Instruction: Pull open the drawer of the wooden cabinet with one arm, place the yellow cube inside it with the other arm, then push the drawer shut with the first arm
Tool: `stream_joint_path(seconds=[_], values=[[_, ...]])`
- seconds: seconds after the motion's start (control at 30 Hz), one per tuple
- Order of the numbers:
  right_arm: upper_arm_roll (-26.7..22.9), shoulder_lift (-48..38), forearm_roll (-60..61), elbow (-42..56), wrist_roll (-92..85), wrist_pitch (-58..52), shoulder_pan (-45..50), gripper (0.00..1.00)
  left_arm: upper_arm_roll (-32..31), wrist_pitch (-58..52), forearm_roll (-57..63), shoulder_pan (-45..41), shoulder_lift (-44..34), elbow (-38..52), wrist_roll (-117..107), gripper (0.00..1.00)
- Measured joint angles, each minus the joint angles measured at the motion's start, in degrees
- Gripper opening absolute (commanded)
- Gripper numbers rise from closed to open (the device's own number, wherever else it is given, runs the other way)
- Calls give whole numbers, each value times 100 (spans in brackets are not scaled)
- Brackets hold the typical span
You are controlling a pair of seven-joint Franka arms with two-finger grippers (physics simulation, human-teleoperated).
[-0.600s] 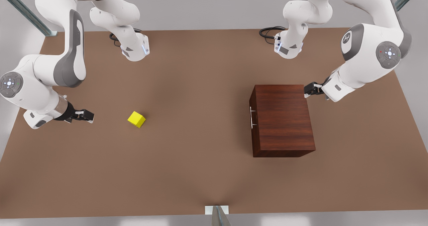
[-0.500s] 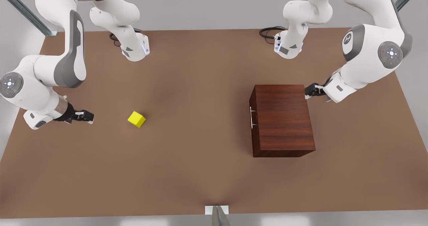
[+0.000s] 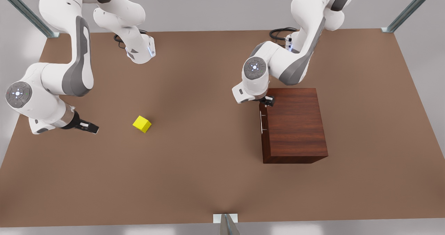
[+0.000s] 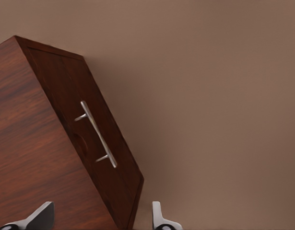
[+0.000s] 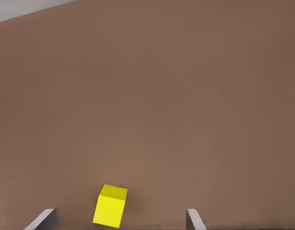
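The wooden cabinet [image 3: 295, 123] stands on the front view's right side of the table, its drawer [image 3: 263, 137] shut and facing the front view's left, with a thin silver handle [image 3: 261, 122]. My left gripper [image 3: 267, 101] hovers over the cabinet's top corner above the drawer front, open; the left wrist view shows the cabinet [image 4: 37, 158], the handle [image 4: 97, 134] and my gripper [image 4: 99, 220] with its fingertips [image 4: 41, 214] spread. The yellow cube [image 3: 142, 124] lies on the table at the front view's left. My right gripper [image 3: 91, 127] sits low to its left, open, with the cube [image 5: 110, 206] ahead of the fingers.
A brown table [image 3: 194, 179] carries everything. Both arm bases [image 3: 140, 50] stand at the far edge, with a black cable [image 3: 280, 33] coiled by the one on the front view's right. Metal frame posts [image 3: 408, 9] rise at the far corners.
My left gripper has swung from the cabinet's far back corner across its top to the corner above the drawer front. The right arm has barely shifted beside the cube.
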Motion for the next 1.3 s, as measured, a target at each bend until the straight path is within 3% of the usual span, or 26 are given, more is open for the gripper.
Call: stream_joint_path(seconds=[0.27,0.5,1.3], values=[[12,-137,35,-378,743,47,16,100,19,1165,520,-167,1062,109,-1110,100],[51,-227,44,-732,1181,101,77,100,23,1636,1030,-272,1113,-210,-1992,100],[491,66,296,-1983,2076,1129,199,100,26,1287,2180,-445,1203,-628,-3888,100]])
